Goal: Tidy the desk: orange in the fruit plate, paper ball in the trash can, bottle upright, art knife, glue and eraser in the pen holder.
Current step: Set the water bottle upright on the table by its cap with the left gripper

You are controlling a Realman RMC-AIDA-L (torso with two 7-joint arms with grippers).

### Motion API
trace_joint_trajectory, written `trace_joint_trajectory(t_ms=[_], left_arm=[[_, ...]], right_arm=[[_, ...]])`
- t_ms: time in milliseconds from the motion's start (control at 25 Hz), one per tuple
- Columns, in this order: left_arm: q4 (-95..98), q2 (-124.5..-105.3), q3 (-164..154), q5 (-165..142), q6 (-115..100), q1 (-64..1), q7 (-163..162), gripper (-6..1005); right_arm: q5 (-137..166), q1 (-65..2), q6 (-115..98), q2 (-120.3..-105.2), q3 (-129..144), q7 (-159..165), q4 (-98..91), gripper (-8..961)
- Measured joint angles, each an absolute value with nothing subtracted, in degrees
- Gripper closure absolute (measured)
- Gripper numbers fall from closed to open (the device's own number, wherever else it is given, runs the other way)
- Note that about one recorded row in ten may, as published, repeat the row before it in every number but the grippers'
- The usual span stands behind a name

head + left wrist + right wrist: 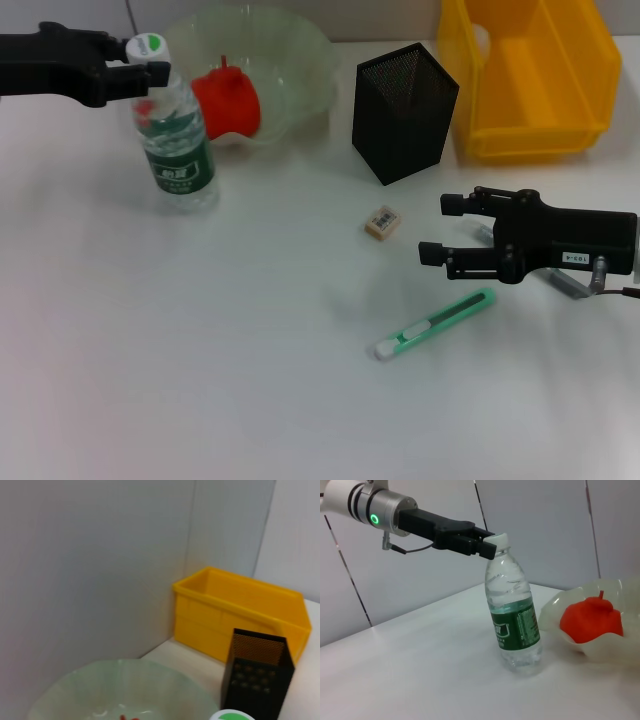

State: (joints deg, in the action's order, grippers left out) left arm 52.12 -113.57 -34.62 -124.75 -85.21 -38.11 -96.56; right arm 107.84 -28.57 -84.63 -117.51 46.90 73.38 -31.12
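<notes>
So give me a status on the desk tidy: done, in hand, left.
Done: the orange sits in the fruit plate. In hand: the bottle stands upright, with the left gripper at its cap. Left: the eraser and art knife lie on the desk outside the pen holder. The right gripper hovers near them, open. No glue or paper ball is visible.

Legible text on bottle (178,140).

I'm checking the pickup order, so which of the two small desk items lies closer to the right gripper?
The green art knife, just below the right gripper; the eraser sits farther left.
</notes>
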Motion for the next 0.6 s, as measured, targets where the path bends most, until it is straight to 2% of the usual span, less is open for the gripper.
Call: trace_joint_trajectory(t_ms=[600], left_arm=[[52.12, -112.71, -34.54, -124.68, -82.25, -36.19, -96.67, 466]], right_arm=[[107.84, -28.26, -84.64, -117.68, 46.93, 73.38, -31.11, 126]])
